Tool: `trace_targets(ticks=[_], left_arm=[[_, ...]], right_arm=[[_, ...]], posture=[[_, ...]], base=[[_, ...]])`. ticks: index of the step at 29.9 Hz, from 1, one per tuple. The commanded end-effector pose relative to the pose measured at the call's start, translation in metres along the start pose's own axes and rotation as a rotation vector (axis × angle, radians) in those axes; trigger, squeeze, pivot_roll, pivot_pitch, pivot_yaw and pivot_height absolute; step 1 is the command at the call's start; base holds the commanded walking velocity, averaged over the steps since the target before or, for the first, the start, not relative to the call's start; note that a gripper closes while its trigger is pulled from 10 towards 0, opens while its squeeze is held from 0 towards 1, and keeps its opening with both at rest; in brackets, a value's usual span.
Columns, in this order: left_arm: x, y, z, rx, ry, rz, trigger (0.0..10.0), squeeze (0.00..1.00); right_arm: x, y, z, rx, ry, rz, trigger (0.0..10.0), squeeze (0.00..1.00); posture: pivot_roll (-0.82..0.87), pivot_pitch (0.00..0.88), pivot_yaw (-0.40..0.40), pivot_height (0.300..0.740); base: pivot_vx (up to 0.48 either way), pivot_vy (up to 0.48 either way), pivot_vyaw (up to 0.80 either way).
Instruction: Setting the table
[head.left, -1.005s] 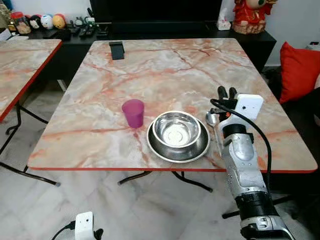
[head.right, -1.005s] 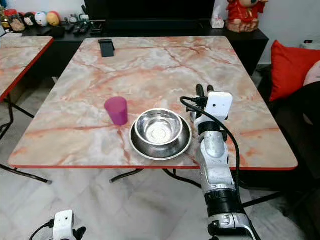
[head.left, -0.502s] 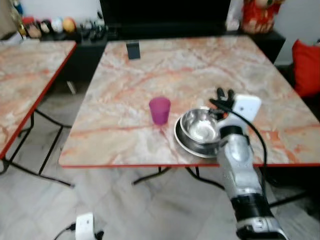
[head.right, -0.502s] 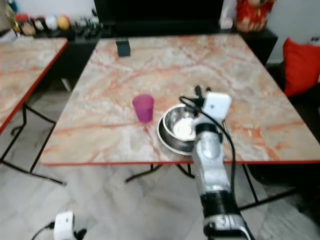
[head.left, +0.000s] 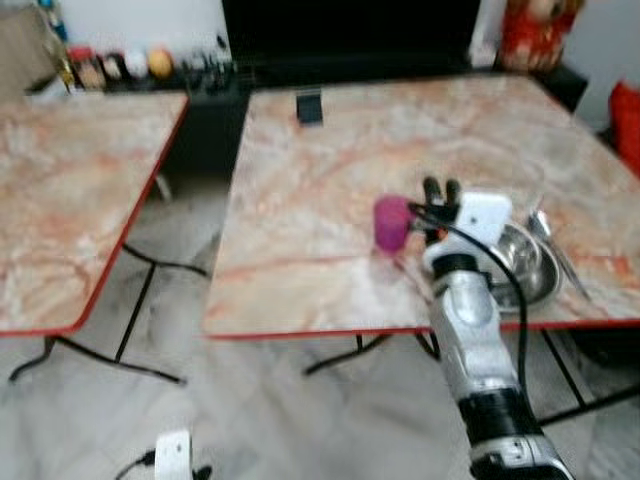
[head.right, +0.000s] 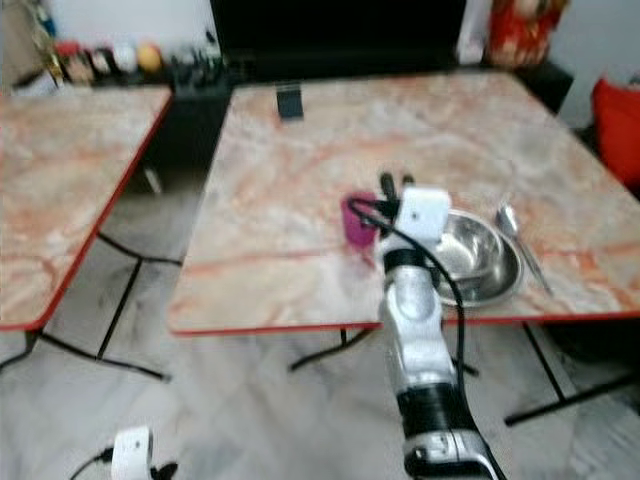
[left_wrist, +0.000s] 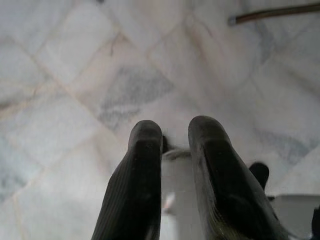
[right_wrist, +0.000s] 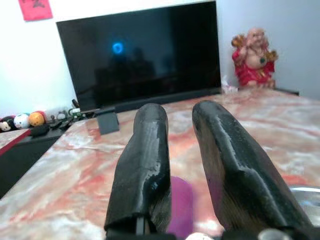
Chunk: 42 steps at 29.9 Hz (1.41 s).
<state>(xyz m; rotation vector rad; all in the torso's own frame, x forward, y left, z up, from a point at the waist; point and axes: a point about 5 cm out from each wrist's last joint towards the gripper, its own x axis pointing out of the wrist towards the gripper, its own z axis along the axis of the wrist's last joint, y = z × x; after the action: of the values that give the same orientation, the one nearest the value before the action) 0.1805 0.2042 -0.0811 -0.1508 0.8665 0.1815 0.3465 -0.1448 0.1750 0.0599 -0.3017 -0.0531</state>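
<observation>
Left eye view: spoon (head.left: 556, 248) handle points toward robot

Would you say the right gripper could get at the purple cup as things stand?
Probably yes. The right gripper hovers over the table right beside the purple cup, fingers slightly apart and empty. Nothing lies between them, and the metal bowl sits on the far side.

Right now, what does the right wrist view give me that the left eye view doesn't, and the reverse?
Right wrist view: the dark TV screen, the whole red figurine and the wall behind.

Left eye view: the steel bowl on its plate, the spoon beside it, the second table, the floor.

Both: the right tool raised above the marble table, the purple cup, the small black stand.
</observation>
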Motion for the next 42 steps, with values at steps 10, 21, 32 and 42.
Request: trace_targets(ticks=[10, 21, 32, 42], left_arm=[[-0.0008, 0.0081, -0.0005, 0.000, 0.007, 0.026, 10.0, 0.00], [-0.0010, 0.0101, 0.0000, -0.009, 0.005, 0.038, 10.0, 0.00], [-0.0011, 0.0102, -0.0006, -0.003, 0.008, 0.035, 10.0, 0.00], [-0.0016, 0.0112, -0.0021, 0.008, 0.014, 0.034, 10.0, 0.00]], right_arm=[[0.0055, 0.0122, 0.0051, 0.004, -0.014, 0.037, 10.0, 0.00], [0.0060, 0.0178, 0.0046, -0.009, -0.011, 0.061, 10.0, 0.00], [0.0078, 0.0154, 0.0059, -0.018, -0.012, 0.056, 10.0, 0.00], [0.0089, 0.0140, 0.0039, -0.021, -0.003, 0.042, 10.0, 0.00]], posture=[[0.02, 0.000, 0.005, 0.740], [0.03, 0.012, 0.012, 0.740], [0.02, 0.000, 0.009, 0.740], [0.02, 0.000, 0.015, 0.740]], base=[[0.000, 0.436, 0.00], [0.000, 0.437, 0.00], [0.000, 0.436, 0.00], [0.000, 0.436, 0.00]])
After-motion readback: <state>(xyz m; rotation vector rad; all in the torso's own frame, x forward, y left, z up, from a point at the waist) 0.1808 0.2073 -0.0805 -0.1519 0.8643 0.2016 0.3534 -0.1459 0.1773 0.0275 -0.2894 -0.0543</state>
